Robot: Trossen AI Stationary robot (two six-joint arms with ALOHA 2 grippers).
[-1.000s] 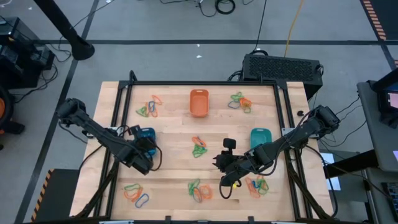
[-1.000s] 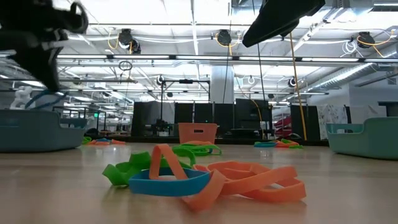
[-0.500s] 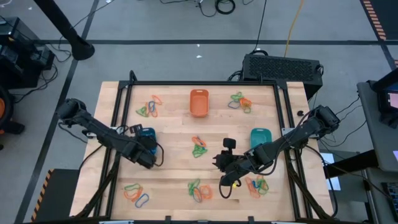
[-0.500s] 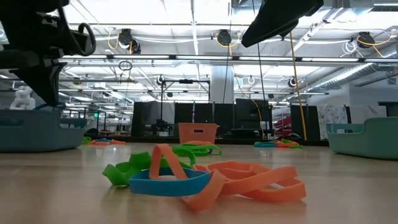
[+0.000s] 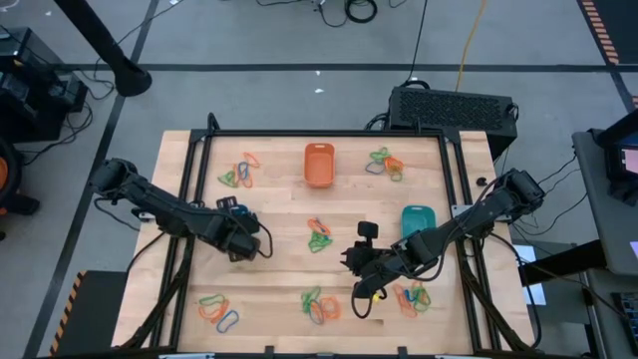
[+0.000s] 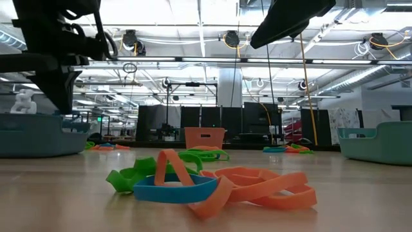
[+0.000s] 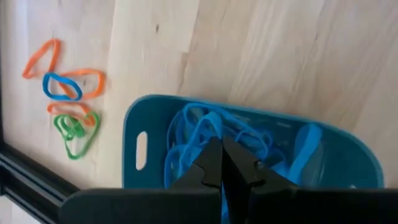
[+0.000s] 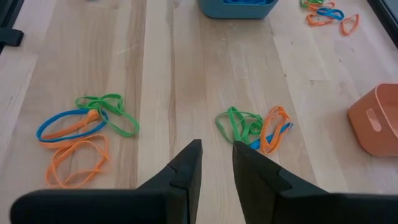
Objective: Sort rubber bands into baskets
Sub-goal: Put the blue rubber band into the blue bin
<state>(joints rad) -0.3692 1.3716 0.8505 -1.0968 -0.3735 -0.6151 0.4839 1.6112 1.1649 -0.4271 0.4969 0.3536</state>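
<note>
Left pincer [image 5: 246, 242] hovers over the blue basket [image 7: 249, 149], fingers pressed together, holding nothing visible; that basket contains blue rubber bands [image 7: 205, 134]. Right pincer [image 5: 356, 261] hangs near tabletop [image 5: 279, 189] centre, fingers slightly parted, empty. Orange basket [image 5: 318, 164] sits far centre, teal basket [image 5: 418, 221] right. Mixed rubber band clusters [image 5: 319, 235] lie scattered across the tabletop.

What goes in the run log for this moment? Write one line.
left gripper: shut, over blue basket | right gripper: open, empty, above table
</note>
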